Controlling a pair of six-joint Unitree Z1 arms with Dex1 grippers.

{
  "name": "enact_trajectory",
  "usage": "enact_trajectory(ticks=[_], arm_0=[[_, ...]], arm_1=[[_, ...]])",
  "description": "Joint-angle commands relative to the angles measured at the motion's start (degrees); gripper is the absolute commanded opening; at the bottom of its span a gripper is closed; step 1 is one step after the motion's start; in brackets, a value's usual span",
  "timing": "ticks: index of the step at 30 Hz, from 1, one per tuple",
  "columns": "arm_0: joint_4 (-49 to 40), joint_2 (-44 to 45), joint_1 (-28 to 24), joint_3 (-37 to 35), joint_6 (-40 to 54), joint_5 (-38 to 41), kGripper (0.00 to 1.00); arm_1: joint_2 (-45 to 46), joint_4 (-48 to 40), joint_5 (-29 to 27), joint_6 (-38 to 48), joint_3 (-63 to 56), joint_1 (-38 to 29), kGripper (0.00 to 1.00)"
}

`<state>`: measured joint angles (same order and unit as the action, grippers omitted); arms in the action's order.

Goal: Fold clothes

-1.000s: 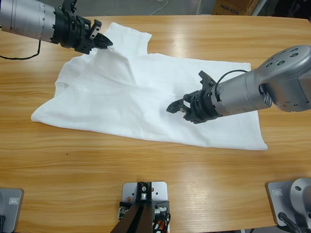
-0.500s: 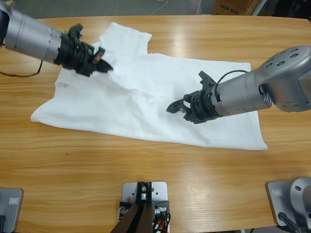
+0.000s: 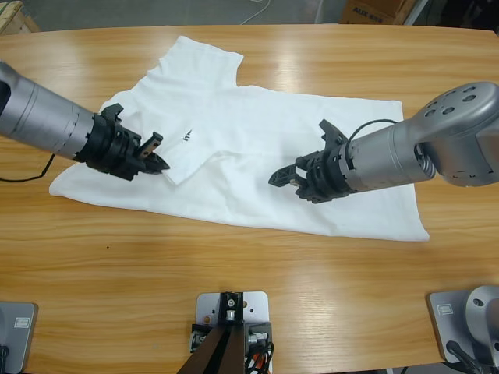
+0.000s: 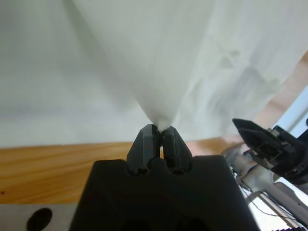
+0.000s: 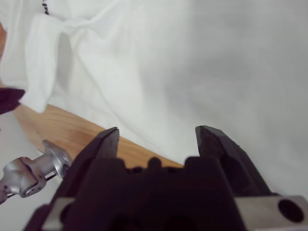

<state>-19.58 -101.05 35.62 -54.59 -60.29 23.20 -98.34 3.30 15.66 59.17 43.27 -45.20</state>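
Across the wooden surface (image 3: 312, 265): one white T-shirt (image 3: 257, 125), spread flat, long axis left to right, hem toward the right, one sleeve pointing to the far edge. Black chest lettering (image 3: 187, 138) shows on a flap folded over. Left gripper (image 3: 156, 164): jaws closed, pinching that flap's edge. Right gripper (image 3: 284, 176): jaws apart, holding nothing, above the shirt's middle.
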Motion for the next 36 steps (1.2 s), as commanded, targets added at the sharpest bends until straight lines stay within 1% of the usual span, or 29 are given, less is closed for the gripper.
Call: enact_trajectory(ticks=[1,7,12,18,21,24,30,36], arm_0=[[-0.81,1.28,3.13,1.88,-4.32,-1.54,0.000],[-0.81,0.71,4.09,3.99,-5.92,-1.81,0.000],[-0.47,1.47,4.55,5.38,-7.91,-3.70,0.000],[1.35,1.17,6.39,5.69,-14.75,-7.04,0.000],[4.18,0.91,7.31,5.99,-17.49,-7.10,0.000],[4.87,0.85,9.42,5.83,-20.14,-6.94,0.000],[4.64,1.42,11.02,6.55,-21.53,-6.94,0.000],[4.46,2.00,11.14,7.15,-21.71,-7.03,0.000]], arm_1=[[-1.92,-1.38,0.60,0.86,-2.38,-1.12,0.651],[-1.85,-1.96,0.60,1.00,-2.75,-1.21,0.651],[-1.64,-1.98,0.60,1.04,-2.75,-1.21,0.653],[-1.17,-1.98,0.57,1.13,-3.13,-1.38,0.654],[-1.15,-1.98,0.51,1.13,-3.19,-1.40,0.653],[-1.15,-2.00,0.46,1.21,-3.19,-1.47,0.654],[-1.24,-2.07,0.42,1.21,-3.27,-1.47,0.655],[-1.13,-2.07,0.42,1.37,-3.47,-1.65,0.654]])
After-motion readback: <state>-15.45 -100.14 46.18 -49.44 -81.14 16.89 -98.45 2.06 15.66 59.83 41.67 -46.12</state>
